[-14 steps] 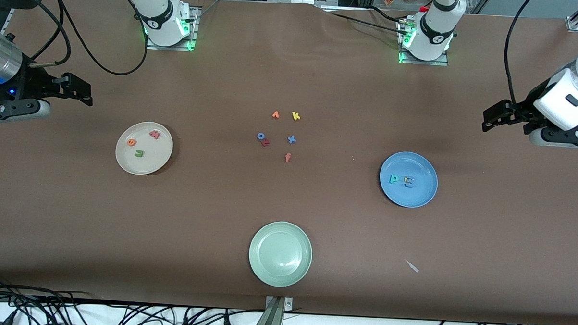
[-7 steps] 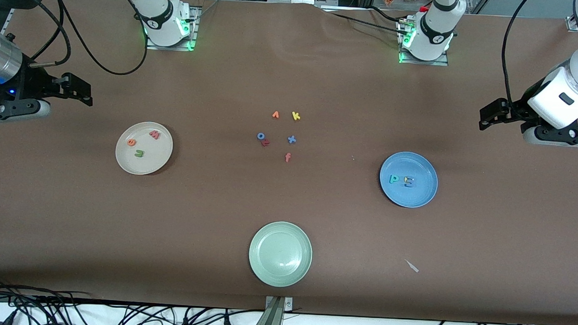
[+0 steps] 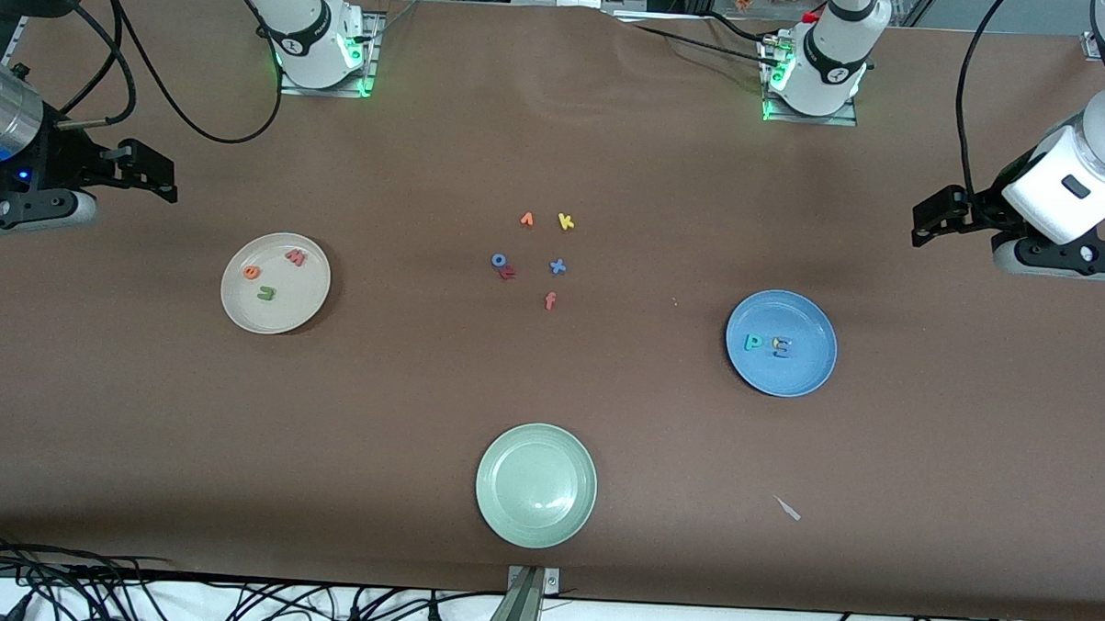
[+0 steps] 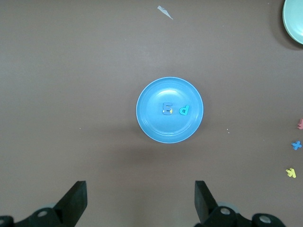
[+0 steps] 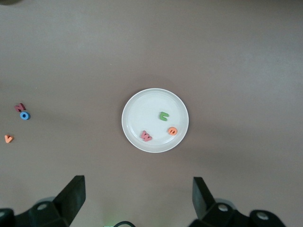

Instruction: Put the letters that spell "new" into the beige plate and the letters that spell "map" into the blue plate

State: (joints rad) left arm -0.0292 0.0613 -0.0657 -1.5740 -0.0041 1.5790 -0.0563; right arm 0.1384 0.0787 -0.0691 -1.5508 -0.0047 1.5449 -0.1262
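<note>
The beige plate lies toward the right arm's end of the table. It holds the orange e, the pinkish-red w and the olive-green n. The blue plate lies toward the left arm's end, with the teal p and the blue m in it. A sliver of the yellow a shows at the m's edge. My left gripper hangs open and empty over bare table past the blue plate. My right gripper waits open and empty over the table near the beige plate.
A pale green plate sits near the front edge. Loose letters lie mid-table: an orange one, yellow k, blue o touching a red letter, blue x, orange-red f. A white scrap lies nearer the camera than the blue plate.
The left arm has hardly moved. The right arm, the plates and the letters have not moved.
</note>
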